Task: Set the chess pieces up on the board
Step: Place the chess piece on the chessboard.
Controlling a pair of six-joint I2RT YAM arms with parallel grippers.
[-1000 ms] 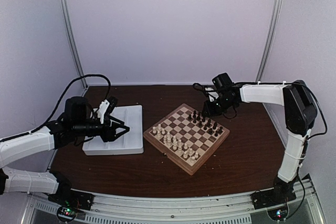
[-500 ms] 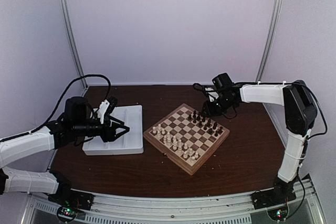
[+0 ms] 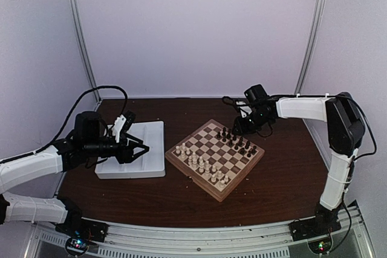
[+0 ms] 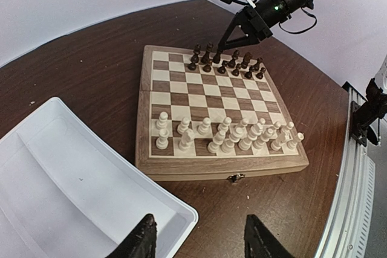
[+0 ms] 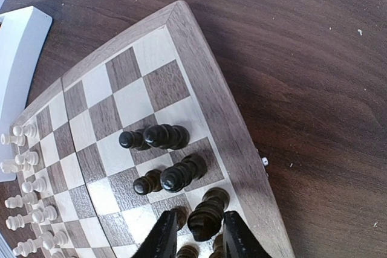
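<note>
Right wrist: end effector (image 5: 195,235) straddles chess pieces (image 5: 205,214) at board (image 5: 216,116) rim (fingers (image 5: 162,237) apart).

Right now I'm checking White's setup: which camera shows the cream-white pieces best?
Left wrist view: the cream-white pieces stand close, unblocked, in two rows. Top view shows them tiny; right wrist catches most of them at its left edge.

I see the board (image 3: 208,134) flat at mid-table, turned diamond-wise. The dark chess pieces (image 3: 237,140) stand in two rows along its two-o'clock edge.
</note>
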